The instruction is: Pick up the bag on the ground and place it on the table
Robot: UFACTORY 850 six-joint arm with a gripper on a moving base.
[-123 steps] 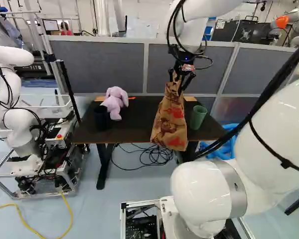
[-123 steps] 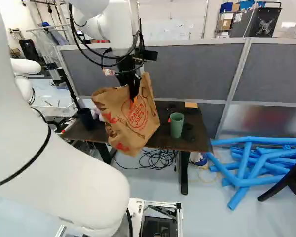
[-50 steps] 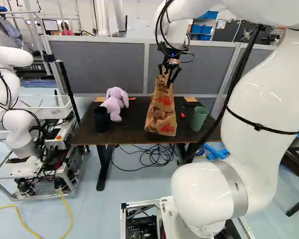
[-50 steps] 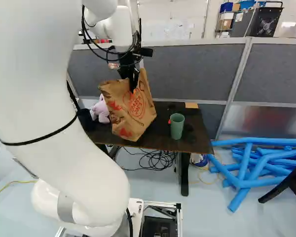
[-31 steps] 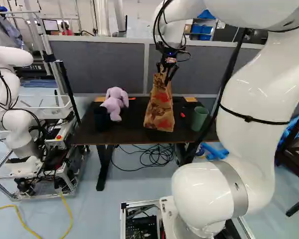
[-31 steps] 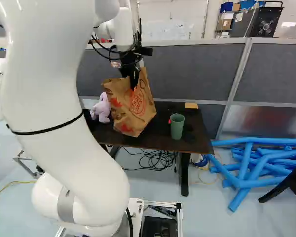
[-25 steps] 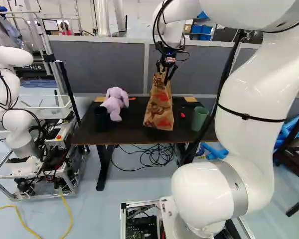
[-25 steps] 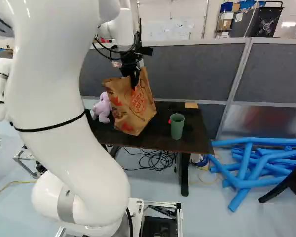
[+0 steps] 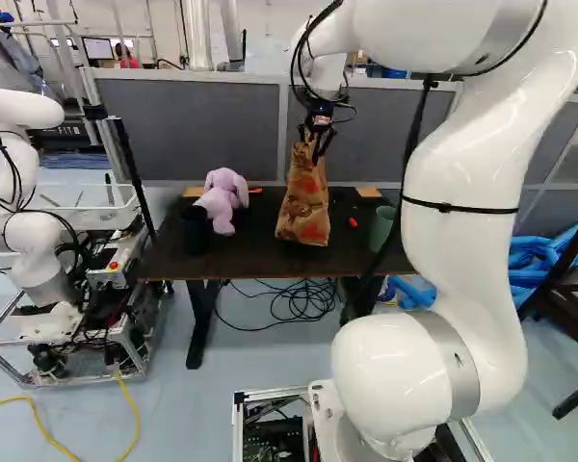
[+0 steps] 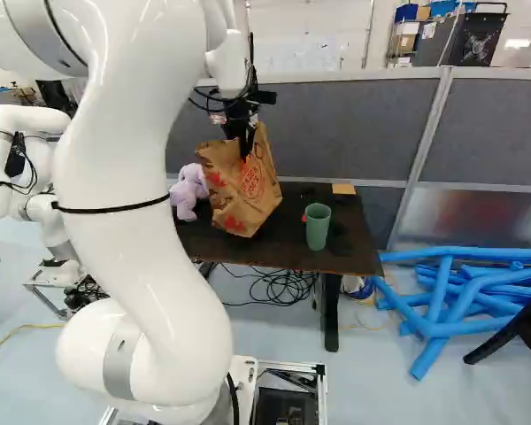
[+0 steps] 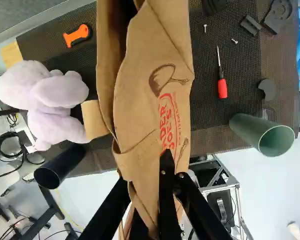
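The placing step looks to be in hand: the brown paper bag with red print (image 9: 305, 207) hangs over the dark rectangular table (image 9: 255, 236), clamped near its upper edge in the black two-finger gripper (image 9: 314, 144). The pale purple plush toy (image 9: 224, 200) lies to its left, and the tapered green cup (image 10: 318, 225) and the small red-handled screwdriver (image 11: 222, 87) are to its right. The bag leans in the right base view, and I cannot tell whether its base touches the tabletop. The next move, I judge, is to ease it straight down, a little farther in from the near edge if needed, until its base sits flat and bears the weight, then to let go and rise cleanly; released while leaning, soft paper could fold or topple
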